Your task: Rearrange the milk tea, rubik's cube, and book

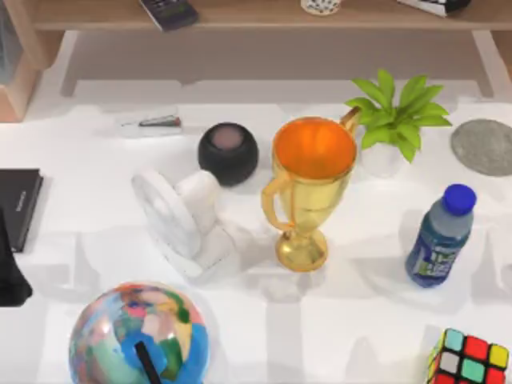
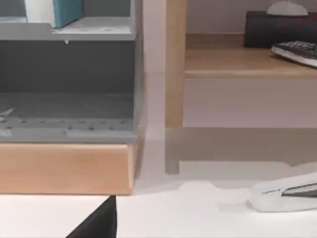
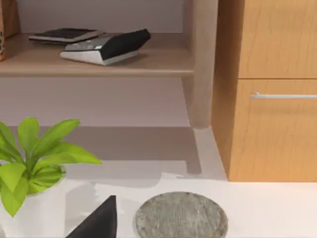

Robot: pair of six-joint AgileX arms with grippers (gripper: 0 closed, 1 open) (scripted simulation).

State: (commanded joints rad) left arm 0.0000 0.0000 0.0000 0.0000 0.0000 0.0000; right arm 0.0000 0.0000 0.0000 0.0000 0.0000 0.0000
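Observation:
The rubik's cube (image 1: 469, 360), black-framed with mixed coloured tiles, sits at the table's front right corner. In the left wrist view, the teal book (image 2: 63, 10) with a pale edge stands on the upper level of a grey rack (image 2: 69, 89). The milk tea is partly in view on the back shelf. My left arm (image 1: 8, 276) is a dark shape at the table's left edge, and a dark tip of my left gripper (image 2: 96, 224) shows low in its wrist view. A dark tip of my right gripper (image 3: 96, 220) sits close to the plant and the grey disc.
A gold trophy (image 1: 308, 188) stands mid-table, between a white desk fan (image 1: 180, 216) and a blue-capped bottle (image 1: 440, 236). Behind are a black speaker (image 1: 228, 152), a potted plant (image 1: 396, 120) and a grey disc (image 1: 484, 146). A globe (image 1: 140, 336) is front left, a flat black book (image 1: 16, 204) far left.

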